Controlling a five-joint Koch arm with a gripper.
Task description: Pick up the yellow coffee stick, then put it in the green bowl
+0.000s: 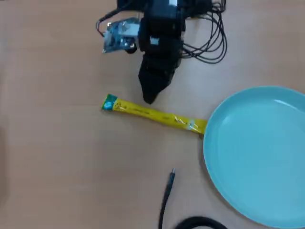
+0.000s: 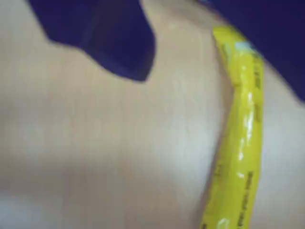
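While overhead shows the green bowl (image 1: 257, 157), wrist doesn't.

One yellow coffee stick (image 1: 153, 113), one green bowl (image 1: 257, 152), one black cable (image 1: 167, 195), one circuit board (image 1: 119, 36)

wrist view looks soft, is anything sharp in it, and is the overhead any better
In the wrist view nothing is sharp: the yellow coffee stick is blurred with smeared print and white glare streaks, and the tool shows only as dark out-of-focus shapes. The overhead view is mildly soft but readable, with even light and a pale sheen on the green bowl.
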